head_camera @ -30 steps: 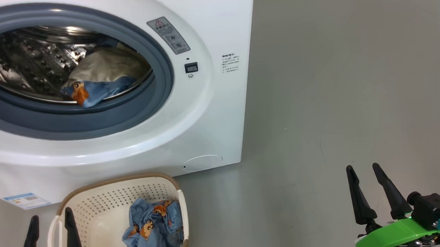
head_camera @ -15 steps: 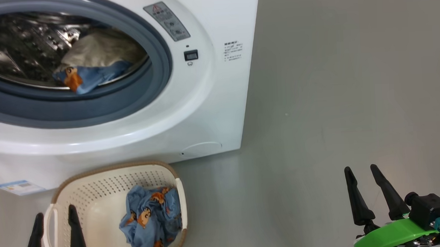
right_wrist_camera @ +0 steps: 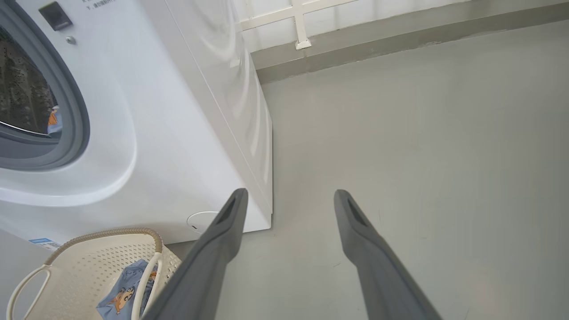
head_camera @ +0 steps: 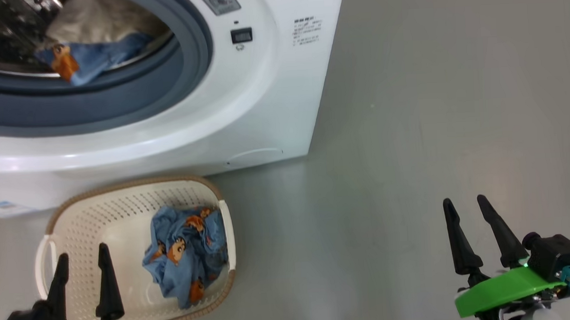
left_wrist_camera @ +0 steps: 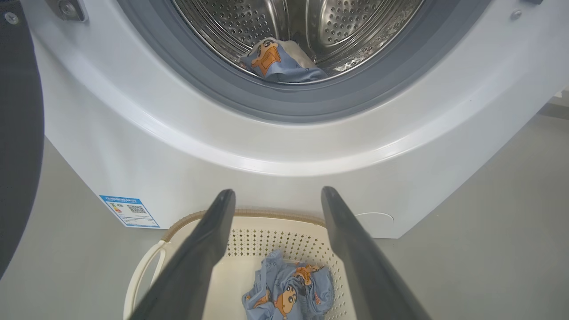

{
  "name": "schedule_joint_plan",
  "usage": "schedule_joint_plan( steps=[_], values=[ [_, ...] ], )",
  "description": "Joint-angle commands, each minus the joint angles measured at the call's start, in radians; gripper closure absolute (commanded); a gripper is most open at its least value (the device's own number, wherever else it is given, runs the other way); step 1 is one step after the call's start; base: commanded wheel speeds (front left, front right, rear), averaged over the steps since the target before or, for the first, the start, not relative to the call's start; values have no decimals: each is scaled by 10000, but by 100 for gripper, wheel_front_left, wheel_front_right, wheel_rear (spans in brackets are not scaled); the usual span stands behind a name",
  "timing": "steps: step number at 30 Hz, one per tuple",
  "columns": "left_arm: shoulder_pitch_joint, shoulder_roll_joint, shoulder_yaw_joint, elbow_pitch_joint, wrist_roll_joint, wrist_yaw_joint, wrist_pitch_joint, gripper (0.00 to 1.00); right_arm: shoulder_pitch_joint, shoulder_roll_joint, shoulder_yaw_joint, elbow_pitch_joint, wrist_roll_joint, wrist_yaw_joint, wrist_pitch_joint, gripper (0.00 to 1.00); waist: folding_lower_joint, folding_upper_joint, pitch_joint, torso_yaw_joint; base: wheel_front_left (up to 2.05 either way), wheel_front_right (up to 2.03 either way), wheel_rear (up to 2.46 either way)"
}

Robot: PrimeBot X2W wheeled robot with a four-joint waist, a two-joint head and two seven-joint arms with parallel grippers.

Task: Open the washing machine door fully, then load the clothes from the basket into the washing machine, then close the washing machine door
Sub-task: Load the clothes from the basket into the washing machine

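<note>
Grey floor (head_camera: 434, 113) ran bare to the right of the washing machine (head_camera: 281, 82), so I had plenty of free room on that side. In the right wrist view it ended at a wall skirting (right_wrist_camera: 378, 49) behind the machine. The machine's right front corner met the floor near the round filter cap (head_camera: 255, 155). The washing machine door (left_wrist_camera: 18, 133) stood swung open, a dark edge at the left of the left wrist view.

The basket (head_camera: 130, 183) sat on the floor just in front of the machine, below the gasket (head_camera: 116, 98). 1 bundle of clothes (head_camera: 185, 255) lay in the basket's right half. I saw 1 more garment (head_camera: 84, 58) in the drum, at the lip.

The left gripper (head_camera: 83, 252) showed over the basket's left part, its 2 fingers spread and holding nothing, with the clothes just to its right. The right gripper (head_camera: 464, 200) was well apart over bare floor, also spread and empty.
</note>
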Motion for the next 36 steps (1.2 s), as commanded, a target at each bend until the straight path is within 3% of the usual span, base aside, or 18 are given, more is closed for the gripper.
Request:
schedule_joint_plan(
  steps=[1,8,20,29,36],
  values=[
    [-377,122,301,127,-59,-90,-34,0,-235,-31,322,-254,-23,16,-119,0,0,0,456,-34,0,0,0],
    [-1345,200,238,1510,111,-413,-34,0,-641,-31,379,-314,-71,16,-119,0,0,0,1118,-187,0,0,0],
    [-3872,1006,-46,5280,-168,-785,110,0,-1048,-31,440,-595,-95,16,-119,0,0,0,2545,-638,0,0,0],
    [-5602,1614,-795,7751,-437,-882,420,0,-1317,-31,364,-926,-134,16,-119,0,0,0,3676,-749,0,0,0],
    [-6245,1972,-1872,8573,-1186,-889,685,0,-1450,-31,396,-1036,-71,16,-119,0,0,0,4269,-799,0,0,0]
  ],
)
